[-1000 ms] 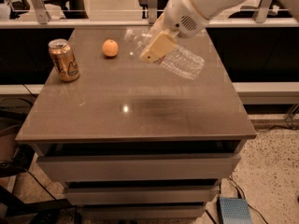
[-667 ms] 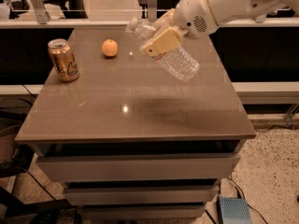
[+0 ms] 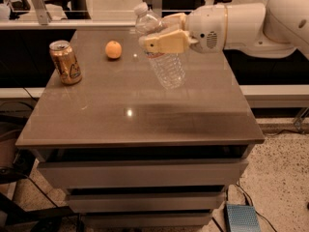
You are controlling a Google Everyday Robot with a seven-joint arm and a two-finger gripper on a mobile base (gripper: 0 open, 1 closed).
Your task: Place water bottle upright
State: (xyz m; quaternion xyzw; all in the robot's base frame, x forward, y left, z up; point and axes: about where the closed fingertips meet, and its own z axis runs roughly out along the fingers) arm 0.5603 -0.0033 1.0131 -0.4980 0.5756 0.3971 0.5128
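End effector (image 3: 155, 31): over the rear-centre of the counter (image 3: 145, 120), reaching in from the right. Its tan fingers (image 3: 166, 41) are closed across the upper body of the water bottle (image 3: 166, 67), one in front and one behind, holding it firmly.

Water bottle: clear ribbed plastic, white cap (image 3: 141, 7). It is tilted, with the cap up and to the left and the base down and to the right. The base hangs in the air, several centimetres above the counter.

Other items: gold drink can (image 3: 65, 62) upright near the left edge. Orange (image 3: 113, 49) between can and bottle, towards the back. Both are well apart from the bottle.

Step in hand (judgement): reorienting in the air. The bottle is grasped and partly righted but not yet vertical.

Next move calls for:
- wrist rotation to bring the bottle's axis vertical, cap directly above base;
- a straight descent until the base sits flat;
- release only after the base is flat, since an empty bottle is light and tips easily.
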